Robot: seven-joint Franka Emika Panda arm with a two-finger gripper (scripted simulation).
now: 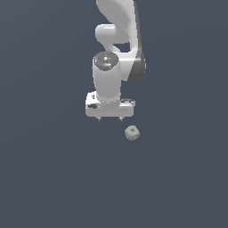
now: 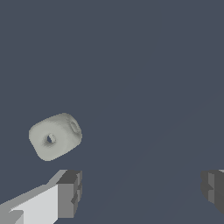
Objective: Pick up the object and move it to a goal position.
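Observation:
The object (image 1: 132,133) is a small pale grey-green rounded cube with round dimples, lying on the dark grey floor. My white gripper (image 1: 109,119) points down, up and toward the exterior view's left of the object, apart from it. Its jaws stand wide apart and hold nothing. In the wrist view the object (image 2: 55,136) lies outside the gap, just beyond one grey fingertip (image 2: 70,193); the other fingertip (image 2: 214,189) shows at the frame's edge. The gripper (image 2: 142,191) is open and empty.
The white arm (image 1: 118,49) rises behind the gripper. A plain dark grey floor (image 1: 53,178) surrounds the object on all sides. No goal marker shows.

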